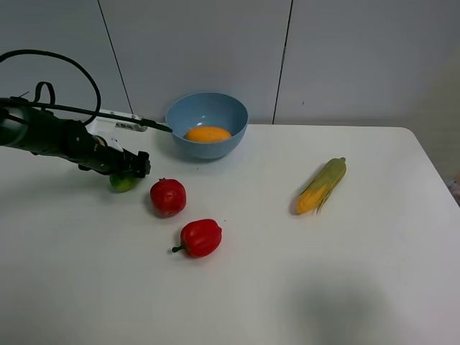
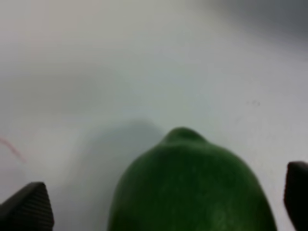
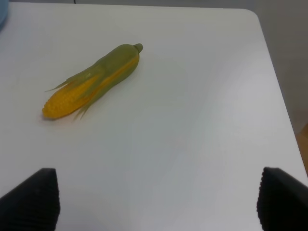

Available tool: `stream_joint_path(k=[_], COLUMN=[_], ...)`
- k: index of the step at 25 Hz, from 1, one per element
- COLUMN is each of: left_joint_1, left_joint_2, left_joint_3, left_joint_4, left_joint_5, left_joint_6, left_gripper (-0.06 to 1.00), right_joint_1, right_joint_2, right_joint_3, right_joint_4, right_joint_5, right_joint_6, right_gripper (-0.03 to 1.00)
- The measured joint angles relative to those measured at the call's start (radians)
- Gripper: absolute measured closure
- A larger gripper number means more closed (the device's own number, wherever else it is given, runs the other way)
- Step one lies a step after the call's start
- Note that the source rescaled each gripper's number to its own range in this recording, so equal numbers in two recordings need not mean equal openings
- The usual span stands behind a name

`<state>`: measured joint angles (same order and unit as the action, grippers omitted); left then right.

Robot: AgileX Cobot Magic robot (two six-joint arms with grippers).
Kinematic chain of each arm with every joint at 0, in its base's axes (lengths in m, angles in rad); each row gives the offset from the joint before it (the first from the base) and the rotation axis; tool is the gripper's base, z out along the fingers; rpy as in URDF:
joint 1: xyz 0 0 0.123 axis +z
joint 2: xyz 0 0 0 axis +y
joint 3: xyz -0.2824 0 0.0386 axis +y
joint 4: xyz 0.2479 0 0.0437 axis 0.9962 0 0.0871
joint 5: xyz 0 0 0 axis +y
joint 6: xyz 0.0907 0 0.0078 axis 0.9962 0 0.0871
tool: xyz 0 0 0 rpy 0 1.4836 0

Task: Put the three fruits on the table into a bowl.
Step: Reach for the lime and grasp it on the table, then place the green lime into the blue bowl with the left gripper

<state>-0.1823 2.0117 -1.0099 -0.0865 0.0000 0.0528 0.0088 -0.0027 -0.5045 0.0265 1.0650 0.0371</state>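
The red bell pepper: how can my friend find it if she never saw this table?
Start at the round light-blue bowl at the back of the white table. Come toward the front past the round dark-red fruit; the glossy red bell pepper lies just beyond it. Unlike that smooth round neighbour, it is lobed and has a little stem.

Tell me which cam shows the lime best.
Left wrist: the lime fills the lower frame close up, nub visible, though soft-focused. Exterior high shows only a green sliver under the left gripper. Right wrist doesn't show it.
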Motion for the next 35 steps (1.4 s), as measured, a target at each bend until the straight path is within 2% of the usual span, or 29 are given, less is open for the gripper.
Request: stream_joint_path(k=[1,3,5,7,15,21,27,32,35], left_joint_1=[0.000,0.000,0.000,0.000,0.000,-0.036,-0.110,-0.190,-0.222], left_joint_2=[0.006,0.023,0.034,0.036,0.023,-0.103,-0.152,-0.067,0.023], left_joint_3=[-0.002,-0.002,-0.002,-0.002,-0.014,-0.092,-0.260,-0.447,-0.545], left_joint_4=[0.000,0.000,0.000,0.000,0.000,0.000,-0.001,-0.001,-0.001], left_joint_5=[0.000,0.000,0.017,0.029,0.043,0.082,0.123,0.169,0.235], left_joint_6=[-0.011,-0.021,-0.025,-0.028,-0.032,-0.029,-0.029,-0.029,-0.029], left_gripper=[0.15,0.36,0.62,0.94,0.94,0.94,0.94,0.94,0.94], right_joint_1=[0.000,0.000,0.000,0.000,0.000,0.000,0.000,0.000,0.000], right_joint_2=[0.000,0.000,0.000,0.000,0.000,0.000,0.000,0.000,0.000], right_joint_3=[0.000,0.000,0.000,0.000,0.000,0.000,0.000,0.000,0.000], right_joint_4=[0.000,0.000,0.000,0.000,0.000,0.000,0.000,0.000,0.000], right_joint_5=[0.000,0.000,0.000,0.000,0.000,0.000,0.000,0.000,0.000], right_joint_6=[0.000,0.000,0.000,0.000,0.000,0.000,0.000,0.000,0.000], right_gripper=[0.55,0.55,0.55,0.55,0.55,0.55,0.55,0.55,0.55])
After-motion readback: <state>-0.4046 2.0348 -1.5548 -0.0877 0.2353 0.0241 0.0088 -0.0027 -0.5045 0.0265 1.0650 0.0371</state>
